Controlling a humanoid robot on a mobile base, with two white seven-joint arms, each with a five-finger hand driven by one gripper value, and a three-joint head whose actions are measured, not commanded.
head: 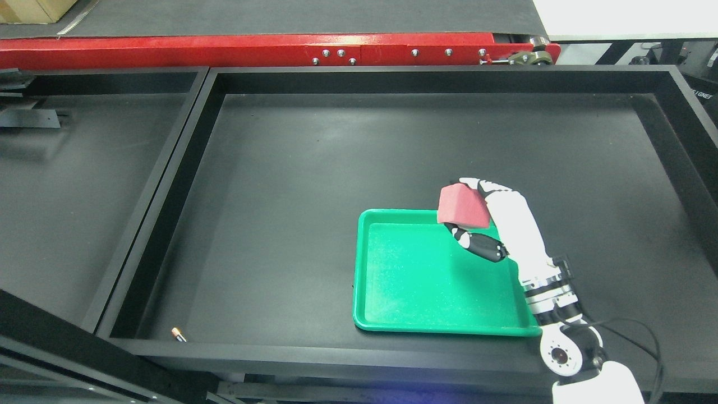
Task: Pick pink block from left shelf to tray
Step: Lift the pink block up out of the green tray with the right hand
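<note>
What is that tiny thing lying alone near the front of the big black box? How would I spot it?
Start at the large black bin and follow its front wall to the lower left corner. There, far left of the green tray, lies a small battery-like cylinder. It is orange-tipped and by far the smallest item, unlike the pink block held in the right hand.

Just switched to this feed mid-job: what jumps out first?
The pink block, gripped in the right hand, is held over the far right corner of the bright green tray. The tray sits at the front middle of the big black bin, with the red rail running behind.
</note>
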